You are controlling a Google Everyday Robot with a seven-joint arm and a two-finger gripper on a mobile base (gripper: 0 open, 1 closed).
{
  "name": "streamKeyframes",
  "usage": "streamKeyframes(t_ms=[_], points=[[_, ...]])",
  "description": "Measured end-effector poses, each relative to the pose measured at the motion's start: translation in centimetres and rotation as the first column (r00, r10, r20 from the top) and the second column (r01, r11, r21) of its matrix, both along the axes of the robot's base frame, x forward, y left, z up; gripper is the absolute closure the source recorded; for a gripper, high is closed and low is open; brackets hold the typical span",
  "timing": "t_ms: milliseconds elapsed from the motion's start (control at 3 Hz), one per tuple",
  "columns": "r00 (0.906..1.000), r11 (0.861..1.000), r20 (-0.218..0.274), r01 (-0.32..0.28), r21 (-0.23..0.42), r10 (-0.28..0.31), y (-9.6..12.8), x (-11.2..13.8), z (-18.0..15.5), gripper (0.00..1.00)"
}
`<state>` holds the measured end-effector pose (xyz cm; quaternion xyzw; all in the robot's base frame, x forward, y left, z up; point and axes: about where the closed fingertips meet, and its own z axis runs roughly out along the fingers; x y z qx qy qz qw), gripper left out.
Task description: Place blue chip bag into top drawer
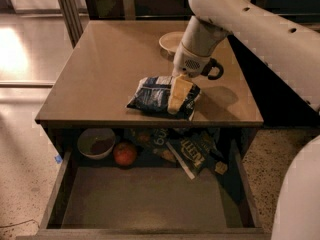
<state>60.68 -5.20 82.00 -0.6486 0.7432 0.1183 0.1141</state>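
Note:
The blue chip bag (151, 95), crumpled navy foil with white striped patches, lies on the brown table top (110, 69) near its front edge. My gripper (178, 95) reaches down from the white arm at the upper right and sits on the right half of the bag, covering part of it. The top drawer (145, 204) is pulled out below the table front, with a flat grey floor and low side walls.
At the back of the drawer are a pale bowl (96, 143), a red round fruit (125, 154) and dark greenish bags with pale lettering (192, 151). A shallow cream bowl (172, 41) stands on the table behind my arm. The tiled floor lies to the left.

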Motion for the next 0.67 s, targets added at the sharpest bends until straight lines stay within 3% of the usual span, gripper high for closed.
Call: streamKeyframes(t_ms=[333,667], points=[[1.0000,1.000,0.000,0.000,0.000,0.000,0.00,0.00,0.00,0.50],[1.0000,1.000,0.000,0.000,0.000,0.000,0.00,0.00,0.00,0.73]])
